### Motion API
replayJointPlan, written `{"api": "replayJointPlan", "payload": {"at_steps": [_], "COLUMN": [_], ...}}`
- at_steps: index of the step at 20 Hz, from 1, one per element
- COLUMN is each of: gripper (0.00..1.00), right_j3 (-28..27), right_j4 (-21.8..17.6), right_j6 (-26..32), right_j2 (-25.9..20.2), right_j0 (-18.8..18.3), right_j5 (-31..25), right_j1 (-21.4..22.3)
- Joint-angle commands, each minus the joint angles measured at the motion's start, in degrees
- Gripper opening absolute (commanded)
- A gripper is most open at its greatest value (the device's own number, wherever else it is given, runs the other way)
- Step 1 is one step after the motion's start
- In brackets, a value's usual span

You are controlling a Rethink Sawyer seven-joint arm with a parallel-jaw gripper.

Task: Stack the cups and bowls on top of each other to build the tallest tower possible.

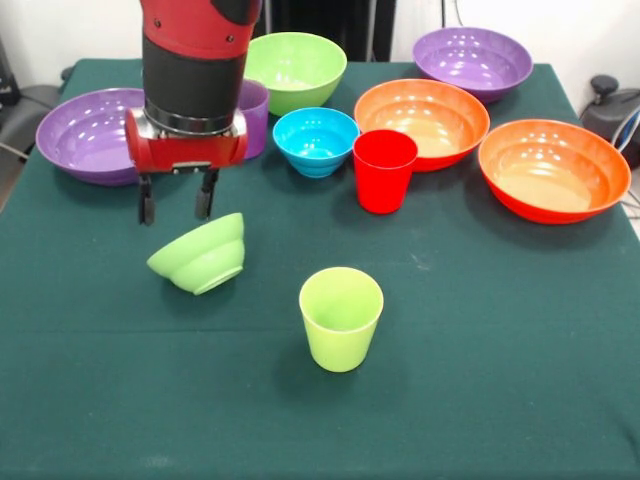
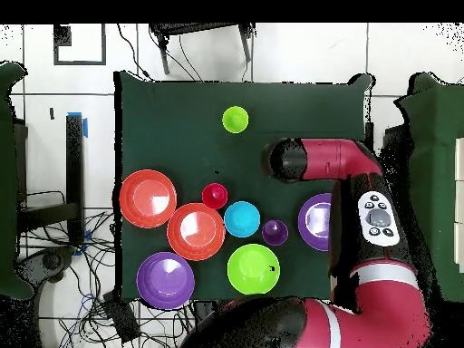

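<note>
My gripper (image 1: 176, 204) is open and empty, hanging just behind and above the small lime-green bowl (image 1: 200, 255), which lies tipped over with its base towards the camera. The lime-green cup (image 1: 340, 318) stands upright alone in front; it also shows in the overhead view (image 2: 235, 119). The red cup (image 1: 384, 170) stands upright beside the small blue bowl (image 1: 315, 140). The purple cup (image 1: 253, 118) is half hidden behind my arm. Nothing is stacked. In the overhead view my arm (image 2: 290, 160) hides the small green bowl.
The medium lime-green bowl (image 1: 295, 70) sits at the back. Wide purple bowls sit at the left (image 1: 90, 135) and back right (image 1: 472, 62). Two orange bowls (image 1: 422, 120) (image 1: 552, 168) sit at the right. All of these stand upright.
</note>
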State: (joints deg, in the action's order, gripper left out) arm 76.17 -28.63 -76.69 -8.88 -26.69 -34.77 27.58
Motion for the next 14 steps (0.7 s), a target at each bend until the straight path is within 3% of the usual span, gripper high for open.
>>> {"api": "replayJointPlan", "payload": {"at_steps": [1,14], "gripper": [1.0,1.0], "right_j3": [1.5,0.3], "right_j4": [1.5,1.1], "right_j6": [4.4,2.5], "right_j2": [-6.9,-10.4], "right_j0": [1.5,0.8], "right_j5": [-6.6,-0.2], "right_j1": [0.1,-4.5]}}
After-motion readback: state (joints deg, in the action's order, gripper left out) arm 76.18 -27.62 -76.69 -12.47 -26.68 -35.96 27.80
